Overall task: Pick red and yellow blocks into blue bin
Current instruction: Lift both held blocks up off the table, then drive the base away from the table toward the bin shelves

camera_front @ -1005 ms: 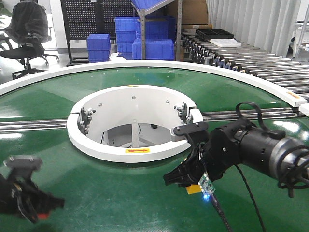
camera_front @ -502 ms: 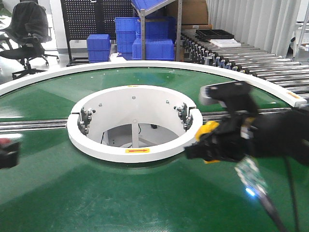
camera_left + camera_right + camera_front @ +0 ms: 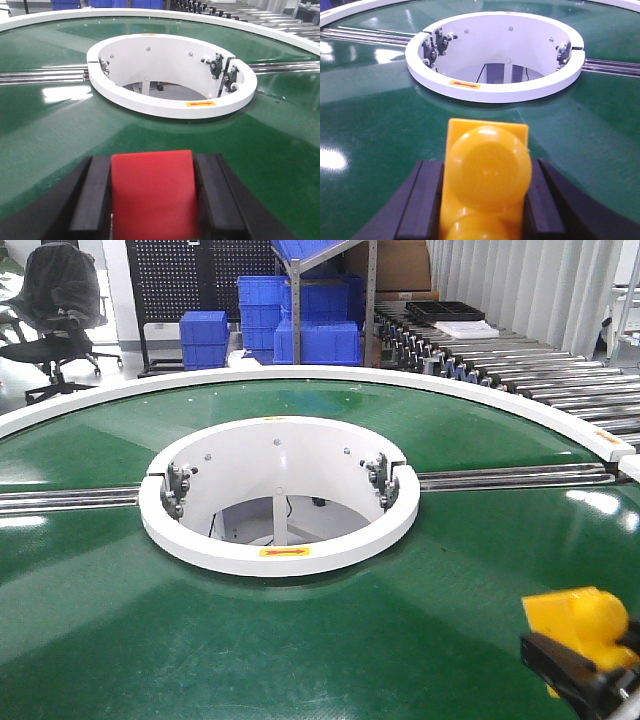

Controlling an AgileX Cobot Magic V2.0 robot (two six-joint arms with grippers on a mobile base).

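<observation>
risk, wrong place: the bin shows in no view, so i judge that a release from here drops the blocks on the belt [image 3: 300, 660] and not in the bin.
risk, the hole: the white ring [image 3: 280, 558] has an open middle. a block let go above it would probably fall through.
risk, wrong box: blue crates [image 3: 262, 300] stand far behind the belt. they look straight-walled, so i think they are not the goal, but the colour can mislead.
risk, slip: the yellow brick [image 3: 487, 165] pokes out past the fingers, and a fast swing may turn it or let it slide out.
left gripper [image 3: 152, 190]: closed to the width of the red cube [image 3: 151, 205], with one dark finger touching each side.
red cube: between the left fingers, over the belt, on the near side of the ring.
right gripper [image 3: 484, 200]: closed on the yellow brick, fingers against its two sides and studs facing the wrist camera.
yellow brick: in the right gripper, over the belt and apart from the ring. in the front view it is at the low right corner.
front view: only the right gripper is visible. the left one is outside this view.
step: both blocks are picked and neither is placed, so i take it as the carry to the bin.
</observation>
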